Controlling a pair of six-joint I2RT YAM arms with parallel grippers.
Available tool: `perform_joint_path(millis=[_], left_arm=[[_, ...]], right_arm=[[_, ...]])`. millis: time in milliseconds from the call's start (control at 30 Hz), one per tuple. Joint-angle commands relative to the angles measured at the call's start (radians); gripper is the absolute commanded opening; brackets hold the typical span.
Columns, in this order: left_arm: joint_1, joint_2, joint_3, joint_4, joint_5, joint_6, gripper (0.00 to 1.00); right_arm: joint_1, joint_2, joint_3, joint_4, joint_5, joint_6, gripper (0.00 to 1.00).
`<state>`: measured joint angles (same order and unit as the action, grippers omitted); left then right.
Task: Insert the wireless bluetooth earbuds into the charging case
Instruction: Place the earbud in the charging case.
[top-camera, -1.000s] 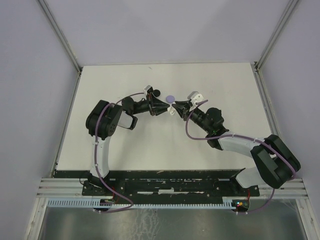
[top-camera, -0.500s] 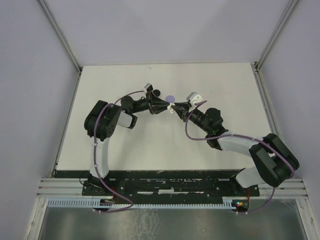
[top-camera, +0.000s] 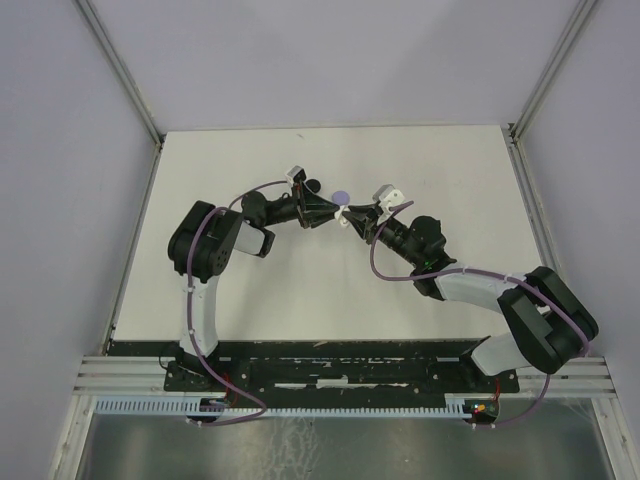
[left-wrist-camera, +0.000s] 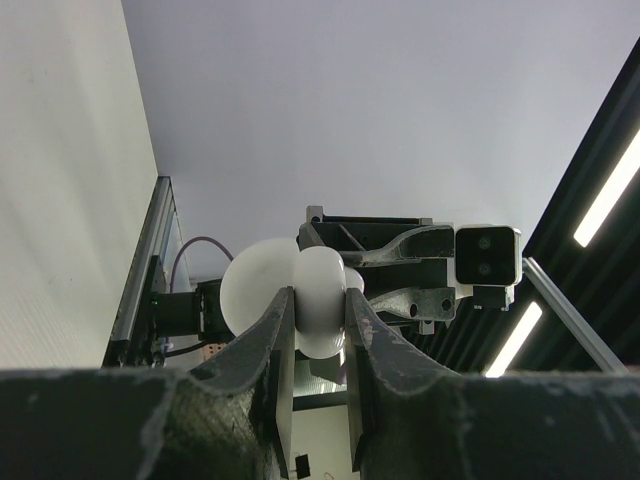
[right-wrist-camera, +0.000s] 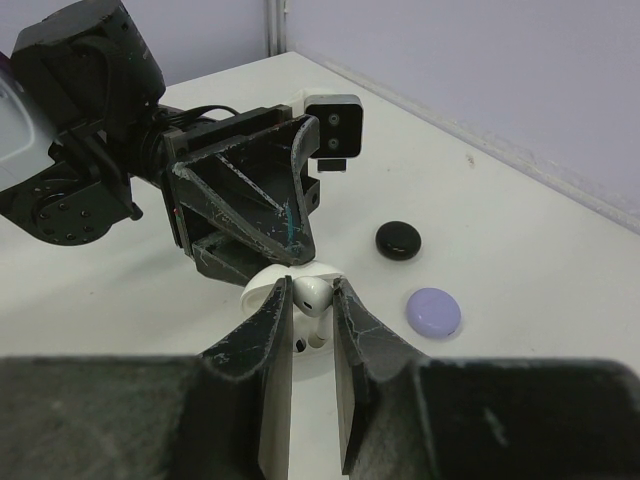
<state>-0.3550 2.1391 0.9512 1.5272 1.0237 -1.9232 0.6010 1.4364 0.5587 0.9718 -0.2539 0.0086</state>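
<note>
The white charging case (right-wrist-camera: 258, 290) is open and held off the table by my left gripper (left-wrist-camera: 320, 300), whose jaws are shut on it. In the left wrist view the case (left-wrist-camera: 322, 285) bulges between the fingers. My right gripper (right-wrist-camera: 312, 290) is shut on a white earbud (right-wrist-camera: 316, 294), with its stem pointing down into the open case. In the top view the two grippers meet tip to tip at mid-table, left gripper (top-camera: 333, 212) and right gripper (top-camera: 352, 216), with the case (top-camera: 343, 215) between them. No other earbuds show.
A round black disc (right-wrist-camera: 399, 240) and a round lilac disc (right-wrist-camera: 434, 311) lie on the white table just beyond the grippers. They show in the top view as the black disc (top-camera: 313, 185) and the lilac disc (top-camera: 342, 196). Walls enclose the table.
The left gripper with the case has hardly moved since one second ago. Since half a second ago nothing has visibly moved.
</note>
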Motion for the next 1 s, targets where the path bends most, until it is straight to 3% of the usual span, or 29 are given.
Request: perform_joint_path(millis=[0,800,867,967], left_arm=[[0.003,-0.06,0.03,0.203,-0.018,-0.041,0.03],[0.019,-0.07,0.024,0.202,-0.034,-0.042,0.03],[0.019,-0.07,0.023,0.202,-0.034,-0.041,0.03],[0.019,-0.063,0.022,0.203,-0.033,-0.038,0.03]], right_arm=[[-0.001,-0.015,0.0,0.026,-0.012,-0.006,0.01],[-0.003,-0.04,-0.009,0.007,0.009,-0.003,0.01],[-0.002,-0.039,-0.005,0.006,0.014,0.007,0.1],[-0.002,-0.045,0.0,0.005,0.029,0.039,0.39]])
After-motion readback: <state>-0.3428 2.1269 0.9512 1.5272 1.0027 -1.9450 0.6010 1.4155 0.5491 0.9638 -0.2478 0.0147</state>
